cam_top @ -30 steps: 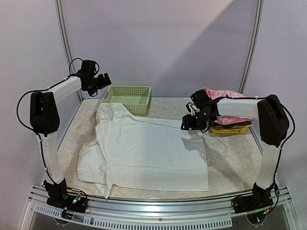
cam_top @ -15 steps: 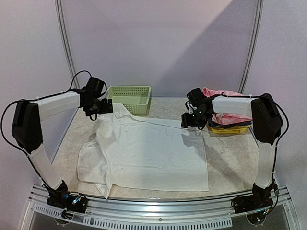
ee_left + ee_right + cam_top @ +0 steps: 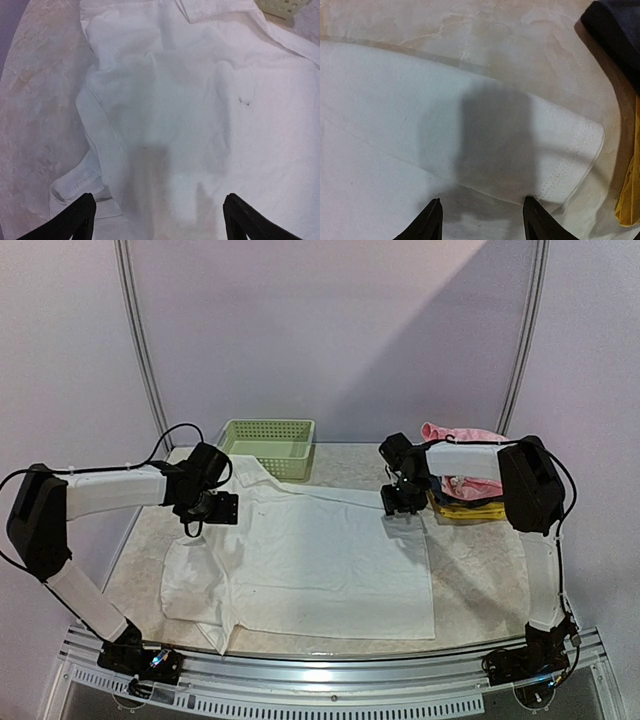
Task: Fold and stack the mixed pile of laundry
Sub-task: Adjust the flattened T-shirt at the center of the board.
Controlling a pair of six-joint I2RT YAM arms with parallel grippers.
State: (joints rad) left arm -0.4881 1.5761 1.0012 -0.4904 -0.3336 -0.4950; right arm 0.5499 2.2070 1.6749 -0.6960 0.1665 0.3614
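Across the table (image 3: 480, 570) I see the white garment (image 3: 320, 560) spread flat, my left gripper (image 3: 220, 508) above its left side with jaws wide, my right gripper (image 3: 400, 502) above its far-right corner (image 3: 560, 145), jaws apart, empty.

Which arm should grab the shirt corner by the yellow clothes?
Right. The right fingers hang open just above that corner of the white shirt; the left fingers are over its other side.

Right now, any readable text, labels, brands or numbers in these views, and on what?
None readable: no print on the white shirt, green basket or folded clothes stack.
The dark speck on the shirt in the left wrist view is a mark, not lettering.
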